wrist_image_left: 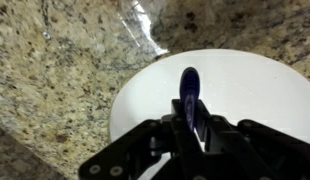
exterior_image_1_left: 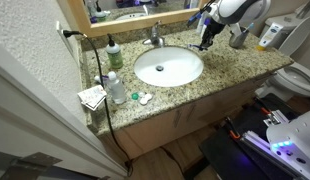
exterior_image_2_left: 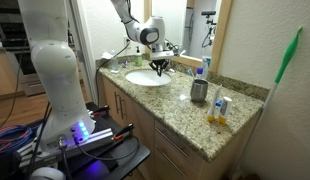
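In the wrist view my gripper point(wrist_image_left: 188, 125) is shut on a slim dark blue object point(wrist_image_left: 190, 85), possibly a toothbrush handle, which sticks out ahead of the fingers. Below it lies the white oval sink basin point(wrist_image_left: 245, 80), set in a speckled granite counter point(wrist_image_left: 65, 70). In both exterior views the gripper point(exterior_image_1_left: 205, 40) point(exterior_image_2_left: 160, 65) hangs low over the basin's edge point(exterior_image_1_left: 168, 66) point(exterior_image_2_left: 145, 78), beside the faucet point(exterior_image_1_left: 155, 35). The blue object's lower end is hidden by the fingers.
A green soap bottle point(exterior_image_1_left: 113, 55), a clear bottle point(exterior_image_1_left: 116, 88), a small lens case point(exterior_image_1_left: 140, 98) and folded paper point(exterior_image_1_left: 92, 97) sit beside the sink. A metal cup point(exterior_image_2_left: 199, 90) and small tubes point(exterior_image_2_left: 220, 108) stand further along. A black cable point(exterior_image_1_left: 100, 80) crosses the counter. A toilet point(exterior_image_1_left: 295, 75) stands nearby.
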